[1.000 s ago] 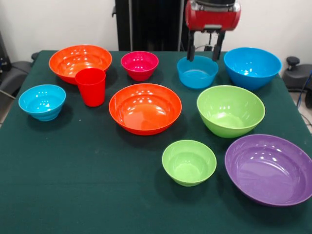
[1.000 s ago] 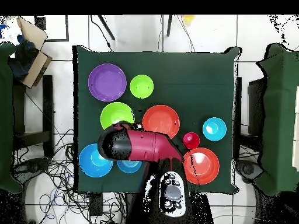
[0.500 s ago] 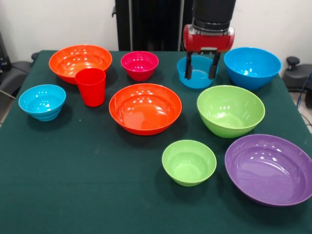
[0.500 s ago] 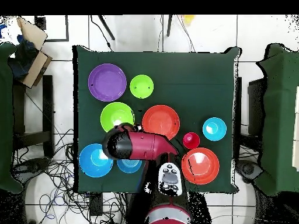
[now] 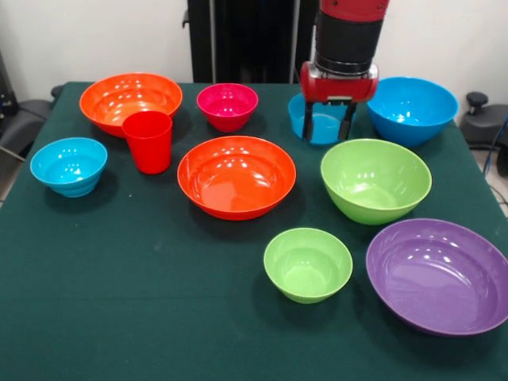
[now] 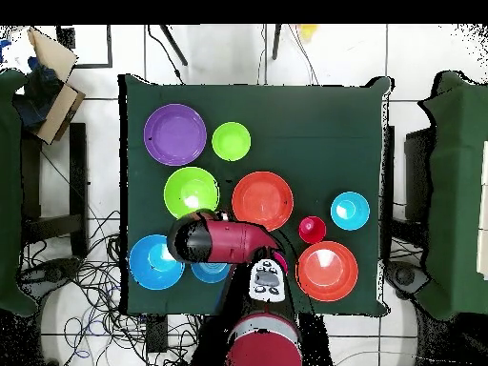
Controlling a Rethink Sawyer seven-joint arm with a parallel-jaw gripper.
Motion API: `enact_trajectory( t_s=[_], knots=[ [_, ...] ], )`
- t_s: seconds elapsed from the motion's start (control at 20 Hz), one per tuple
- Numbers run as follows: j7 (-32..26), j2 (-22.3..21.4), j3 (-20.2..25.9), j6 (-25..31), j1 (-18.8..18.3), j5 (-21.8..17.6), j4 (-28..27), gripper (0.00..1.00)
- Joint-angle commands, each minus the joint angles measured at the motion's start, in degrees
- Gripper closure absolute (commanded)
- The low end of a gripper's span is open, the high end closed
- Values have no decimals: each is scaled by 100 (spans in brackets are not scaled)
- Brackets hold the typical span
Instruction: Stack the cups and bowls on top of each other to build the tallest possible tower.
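Note:
My gripper (image 5: 327, 127) is open, its two black fingers hanging by the far rim of the larger green bowl, in front of a mid-sized blue bowl (image 5: 297, 113); whether they touch the rim I cannot tell. Beside that blue bowl stands a bigger blue bowl (image 5: 413, 109). The red cup (image 5: 148, 140) stands upright at the left, between a wide orange bowl (image 5: 131, 97) and a small blue bowl (image 5: 69, 165). A second orange bowl (image 5: 236, 176) sits mid-table, the magenta bowl (image 5: 228, 105) behind it. Two green bowls (image 5: 375, 179) (image 5: 308, 263) and the purple bowl (image 5: 439, 274) fill the right. Each stands singly; no tower is in view.
The table (image 5: 143, 302) is covered in dark green cloth. In the overhead view the red arm (image 6: 229, 238) hides most of the mid-sized blue bowl (image 6: 212, 273) and the magenta bowl. Cables lie on the floor (image 6: 91, 276) by the table.
The gripper has come down and slightly farther from the camera, to the far rim of the larger green bowl. Its fingers stay open. No bowl has moved.

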Motion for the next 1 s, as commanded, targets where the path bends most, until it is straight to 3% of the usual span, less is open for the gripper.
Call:
enact_trajectory(
  t_s=[0.05,0.25,0.8,1.0],
  knots=[
    [755,504,191,-373,185,-146,-602,0],
    [613,549,280,-262,73,-201,-628,0],
    [633,833,313,-602,53,-255,-727,0],
    [589,719,430,-533,-46,-264,-620,0]
  ],
)
